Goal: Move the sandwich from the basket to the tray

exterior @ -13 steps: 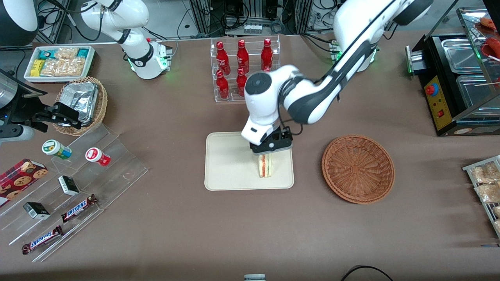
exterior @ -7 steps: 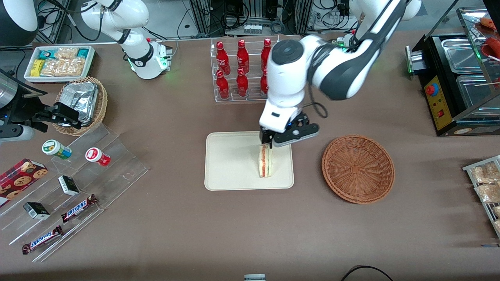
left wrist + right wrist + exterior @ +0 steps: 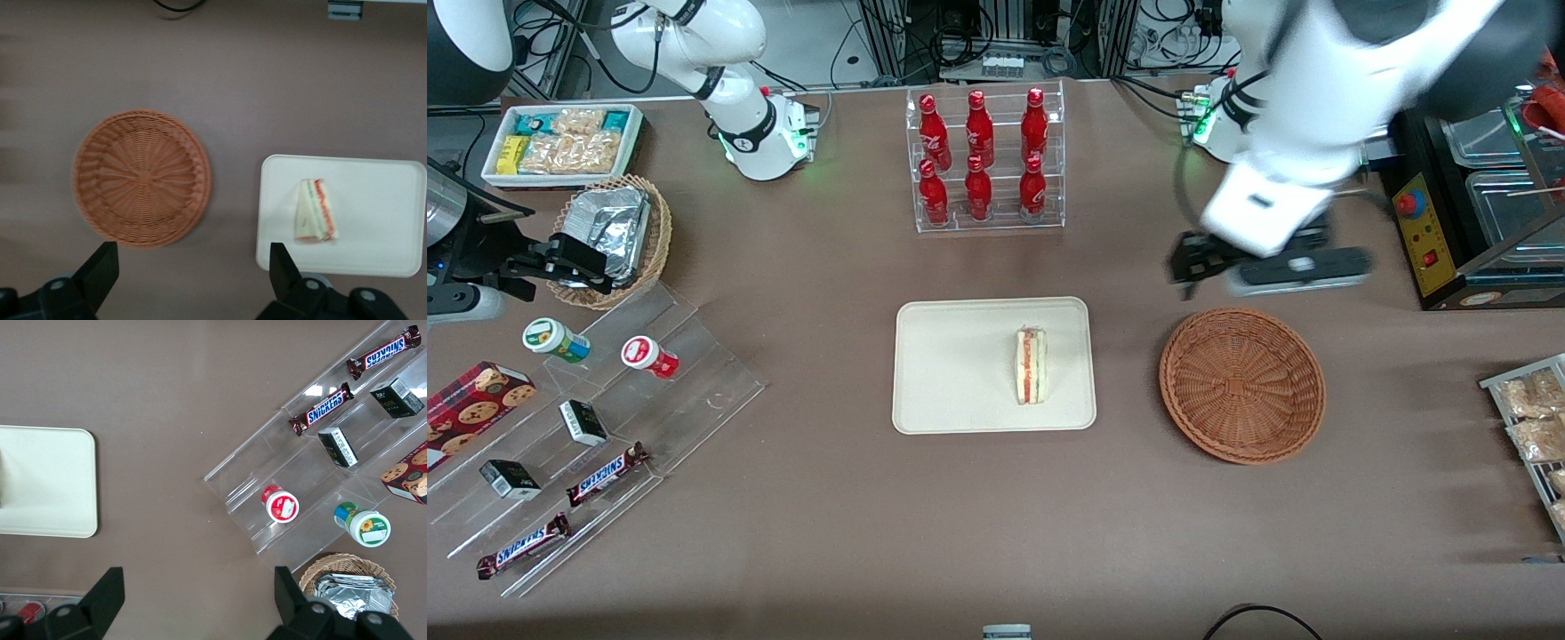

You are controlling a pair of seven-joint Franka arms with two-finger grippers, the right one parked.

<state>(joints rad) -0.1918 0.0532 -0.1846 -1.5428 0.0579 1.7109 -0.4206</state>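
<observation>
The sandwich [image 3: 1032,365] stands on its edge on the cream tray [image 3: 951,373], in the part of the tray nearest the basket; nothing holds it. The reddish-brown wicker basket [image 3: 1242,384] beside the tray has nothing in it. My left gripper [image 3: 1193,262] is open and empty, raised high over the table, farther from the front camera than the basket. In the left wrist view the gripper [image 3: 191,270] hangs with its jaws wide apart over bare table, with the basket [image 3: 141,179], the tray [image 3: 373,253] and the sandwich [image 3: 315,211] below.
A clear rack of red bottles [image 3: 983,160] stands farther back than the tray. A black machine [image 3: 1449,204] and a rack of snack packets [image 3: 1534,427] are at the working arm's end. A snack stand [image 3: 605,418] and a tan foil basket [image 3: 609,236] are at the parked arm's end.
My gripper let go of the sandwich on the tray, rose, and swung away toward the working arm's end. The sandwich stays standing where it was set.
</observation>
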